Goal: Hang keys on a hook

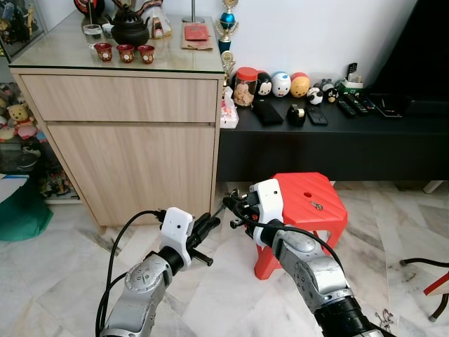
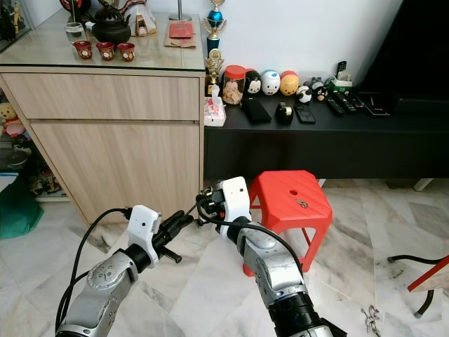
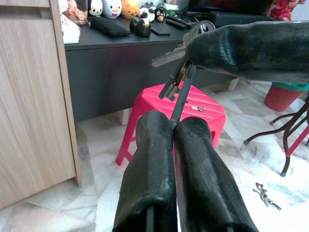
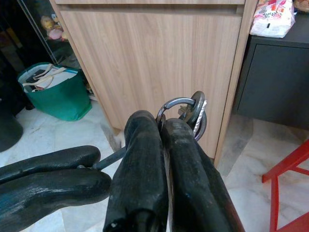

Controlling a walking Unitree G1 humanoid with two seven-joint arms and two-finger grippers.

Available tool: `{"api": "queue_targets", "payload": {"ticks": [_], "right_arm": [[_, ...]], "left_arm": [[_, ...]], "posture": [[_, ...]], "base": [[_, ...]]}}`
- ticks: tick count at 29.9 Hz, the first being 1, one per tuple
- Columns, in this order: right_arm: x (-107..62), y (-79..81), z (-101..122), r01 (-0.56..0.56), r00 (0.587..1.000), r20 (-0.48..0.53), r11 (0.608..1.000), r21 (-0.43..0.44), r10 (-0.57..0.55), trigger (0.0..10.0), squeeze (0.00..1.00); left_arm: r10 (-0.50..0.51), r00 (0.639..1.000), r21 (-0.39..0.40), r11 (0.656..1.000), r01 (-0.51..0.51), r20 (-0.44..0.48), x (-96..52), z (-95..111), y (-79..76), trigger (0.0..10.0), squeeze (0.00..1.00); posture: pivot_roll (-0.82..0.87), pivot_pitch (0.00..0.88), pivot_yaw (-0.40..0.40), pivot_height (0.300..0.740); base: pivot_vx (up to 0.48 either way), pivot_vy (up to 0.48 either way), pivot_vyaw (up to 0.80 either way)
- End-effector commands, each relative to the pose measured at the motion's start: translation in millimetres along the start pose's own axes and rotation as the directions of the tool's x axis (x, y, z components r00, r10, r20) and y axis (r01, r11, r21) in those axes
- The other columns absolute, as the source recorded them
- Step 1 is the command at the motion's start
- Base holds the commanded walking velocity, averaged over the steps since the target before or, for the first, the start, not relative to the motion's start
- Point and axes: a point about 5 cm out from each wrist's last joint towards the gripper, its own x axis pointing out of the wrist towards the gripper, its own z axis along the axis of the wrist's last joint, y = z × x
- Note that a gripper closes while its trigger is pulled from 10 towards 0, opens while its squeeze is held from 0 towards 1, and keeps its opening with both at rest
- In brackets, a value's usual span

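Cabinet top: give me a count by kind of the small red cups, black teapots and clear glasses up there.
red cups: 3
black teapot: 1
clear glass: 1
Total: 5

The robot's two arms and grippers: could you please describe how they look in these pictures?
Both arms are silver metal with rounded joint housings. Each wrist carries a white, boxy block. The left gripper and the right gripper each have two long, matte black fingers with a rough, rubbery surface. Black cables loop loosely beside the left arm, and another runs along the right forearm, whose lower section is black.
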Motion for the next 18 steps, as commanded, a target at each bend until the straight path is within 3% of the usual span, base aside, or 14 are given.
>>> {"api": "queue_targets", "payload": {"ticks": [1, 10, 11, 12, 17, 18], "right_arm": [[-11.9, -28.1, -4.7, 0.11, 0.994, -0.015, 0.994, 0.01, -0.11, 10.0, 0.0], [-10.9, -26.1, -4.4, 0.093, 0.996, -0.014, 0.996, 0.013, -0.093, 10.0, 0.0], [-10.6, -24.9, -4.3, 0.082, 0.997, -0.015, 0.997, 0.014, -0.082, 10.0, 0.87], [-10.5, -24.3, -4.1, 0.08, 0.997, -0.014, 0.997, 0.014, -0.079, 10.0, 1.0], [-10.2, -24.7, -2.8, 0.093, 0.996, -0.006, 0.996, 0.007, -0.093, 10.0, 0.88], [-10.0, -24.6, -1.4, 0.095, 0.996, 0.003, 0.995, 0.006, -0.095, 10.0, 0.0]], "left_arm": [[0.076, 0.997, -0.014, 0.997, -0.075, 0.016, -8.2, 4.3, 14.9, 0.0, 0.0], [0.076, 0.997, -0.015, 0.997, -0.076, 0.016, -8.1, 4.1, 15.0, 0.0, 0.0], [0.076, 0.997, -0.014, 0.997, -0.075, 0.015, -8.0, 4.1, 15.0, 0.0, 0.0], [0.076, 0.997, -0.014, 0.997, -0.075, 0.015, -8.0, 4.1, 15.0, 0.0, 0.0], [0.075, 0.997, -0.014, 0.997, -0.075, 0.014, -7.9, 4.0, 14.7, 0.0, 0.0], [0.075, 0.997, -0.014, 0.997, -0.075, 0.013, -7.8, 3.8, 14.5, 0.0, 0.0]], "posture": [[0.09, 0.0, -0.126, 0.74], [0.09, 0.0, -0.128, 0.74], [0.09, 0.0, -0.128, 0.74], [0.09, 0.0, -0.128, 0.74], [0.09, 0.0, -0.128, 0.74], [0.09, 0.0, -0.127, 0.74]], "base": [[0.0, 0.0, 0.0], [0.0, 0.0, 0.0], [0.0, 0.0, 0.0], [0.0, 0.0, 0.0], [0.0, 0.0, 0.0], [0.0, 0.0, 0.0]]}}
